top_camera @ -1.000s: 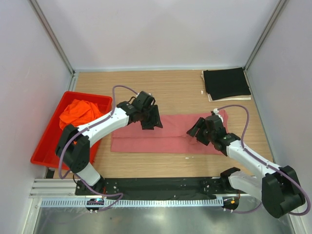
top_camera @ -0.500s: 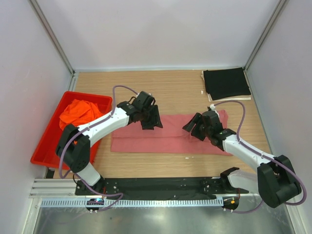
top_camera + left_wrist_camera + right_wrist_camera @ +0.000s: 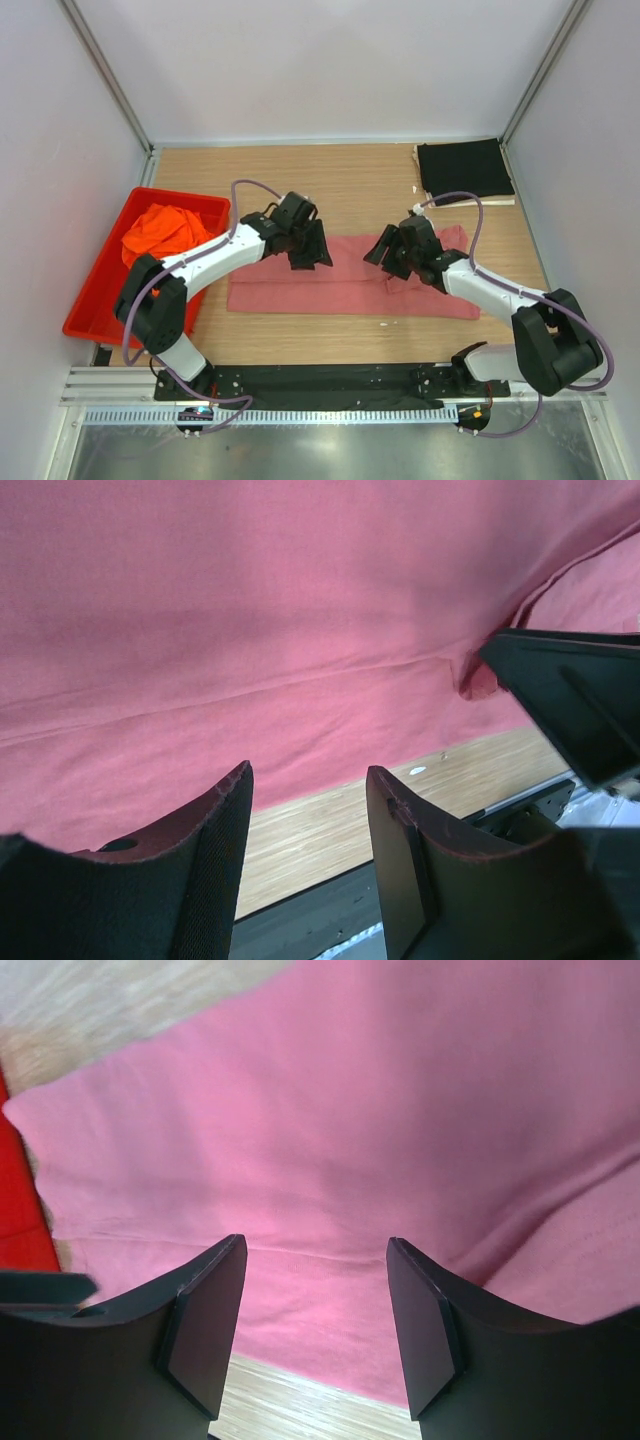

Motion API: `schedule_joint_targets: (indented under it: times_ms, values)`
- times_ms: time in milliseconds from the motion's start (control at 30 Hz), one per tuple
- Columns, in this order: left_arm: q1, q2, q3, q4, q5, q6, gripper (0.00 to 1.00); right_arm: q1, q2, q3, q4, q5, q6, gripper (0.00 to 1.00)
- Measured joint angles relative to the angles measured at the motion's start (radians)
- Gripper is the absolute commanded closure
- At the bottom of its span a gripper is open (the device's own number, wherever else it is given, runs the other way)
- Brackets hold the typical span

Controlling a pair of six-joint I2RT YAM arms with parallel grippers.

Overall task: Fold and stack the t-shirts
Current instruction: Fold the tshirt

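Status: roughly one shirt of three done, by my read. The black t-shirt (image 3: 465, 168) lies folded flat in the far right corner of the table (image 3: 360, 190), and I take that as the start of the stack. The rose-red t-shirt (image 3: 330, 288) is mid-table, laid out as a long flat band running left to right, so it looks partly folded, with the crosswise folds left to do. The orange t-shirt (image 3: 160, 228) is a crumpled heap in the red tray (image 3: 100, 290) on the left, not started. The left gripper (image 3: 312, 255) is over the far edge of the rose band, left of centre; the right gripper (image 3: 385, 258) is over it right of centre. Both have their jaws spread with nothing between them, and the wrist views show flat pink cloth and bare wood under the gaps. The fingertips don't touch the fabric. Remaining: finish the rose shirt's folds, place it on the black one, then pull the orange shirt from the tray, spread it, fold it, stack it.
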Motion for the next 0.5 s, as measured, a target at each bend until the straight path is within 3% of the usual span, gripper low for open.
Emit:
schedule_joint_targets:
  times_ms: [133, 267, 500]
  values:
    - [0.0, -0.003, -0.05, 0.029, 0.002, -0.019, 0.5, 0.0, -0.009, 0.083, -0.055, 0.016, -0.041, 0.36]
    - [-0.015, -0.006, -0.09, 0.054, 0.01, -0.033, 0.56, -0.002, -0.023, 0.181, -0.165, 0.095, -0.072, 0.47]
    - [-0.151, 0.0, -0.072, 0.183, 0.04, -0.052, 0.88, -0.103, -0.07, 0.243, -0.333, 0.209, -0.096, 0.71]
